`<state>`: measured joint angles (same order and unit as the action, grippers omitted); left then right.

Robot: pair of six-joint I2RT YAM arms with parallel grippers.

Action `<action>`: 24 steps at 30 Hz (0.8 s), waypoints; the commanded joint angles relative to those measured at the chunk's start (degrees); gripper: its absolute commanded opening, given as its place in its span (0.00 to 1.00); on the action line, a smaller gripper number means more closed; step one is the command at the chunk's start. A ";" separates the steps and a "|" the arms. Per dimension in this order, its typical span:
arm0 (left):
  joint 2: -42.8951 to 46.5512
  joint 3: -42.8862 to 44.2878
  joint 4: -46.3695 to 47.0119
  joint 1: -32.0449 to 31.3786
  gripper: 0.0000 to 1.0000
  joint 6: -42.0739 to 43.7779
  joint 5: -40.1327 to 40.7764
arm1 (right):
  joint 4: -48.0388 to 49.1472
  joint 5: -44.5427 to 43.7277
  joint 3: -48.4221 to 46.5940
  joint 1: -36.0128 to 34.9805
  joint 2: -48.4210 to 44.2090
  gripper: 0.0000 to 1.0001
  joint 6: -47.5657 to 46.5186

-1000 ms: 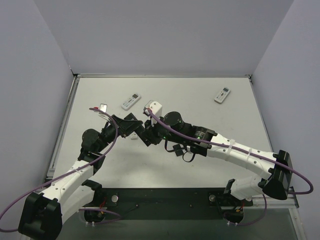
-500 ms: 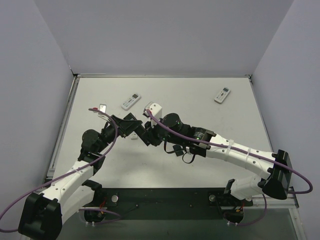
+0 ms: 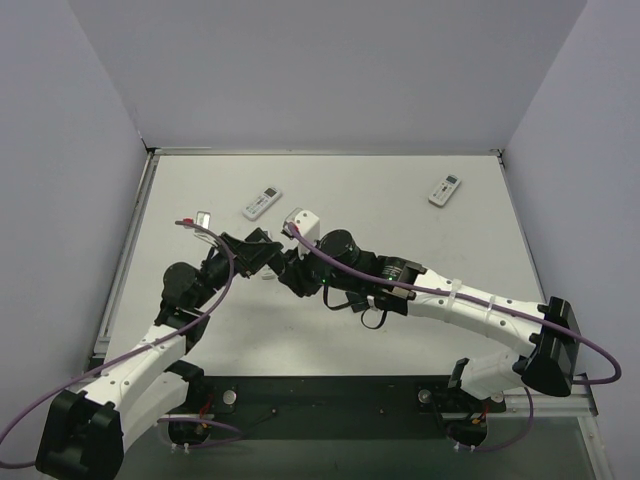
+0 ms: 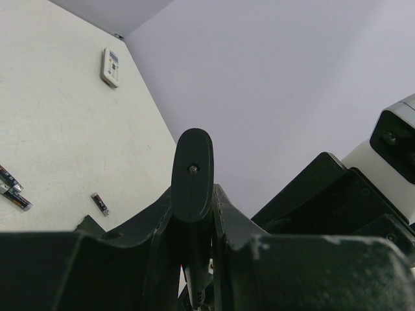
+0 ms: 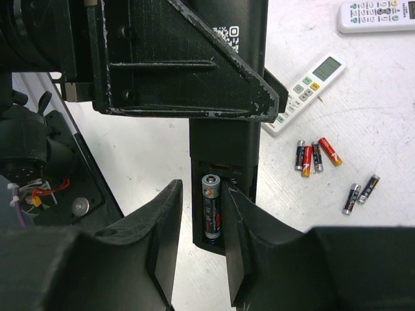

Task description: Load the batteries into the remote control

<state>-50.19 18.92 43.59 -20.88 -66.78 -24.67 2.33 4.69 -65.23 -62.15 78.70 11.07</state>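
My left gripper is shut on a black remote control, seen end-on between its fingers in the left wrist view. The remote's battery compartment is open, and one grey-and-black battery lies in its left slot. My right gripper is open, with its fingers either side of that battery and the right finger close beside it. In the top view the right gripper meets the left one. Several loose batteries lie on the table, with two more batteries nearby.
Two white remotes lie near the loose batteries, one close and one further off. The top view shows a white remote at the back left, another at the back right, and a small grey piece at the left.
The right arm has moved a little down, beside the left gripper. The left arm has shifted slightly and still holds the remote.
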 commanded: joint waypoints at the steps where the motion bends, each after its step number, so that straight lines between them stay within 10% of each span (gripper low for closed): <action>1: 1.94 -0.11 4.05 -0.30 0.00 -0.89 -1.26 | -0.04 -2.14 -0.16 0.01 1.11 0.29 0.71; 24: -1.92 0.94 1.67 -0.21 0.00 -0.54 -7.50 | -3.56 5.76 -2.80 0.71 -7.50 0.61 -13.76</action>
<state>-51.33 17.34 41.85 -20.95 -67.31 -28.27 -2.04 6.33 -66.67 -61.93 75.96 5.67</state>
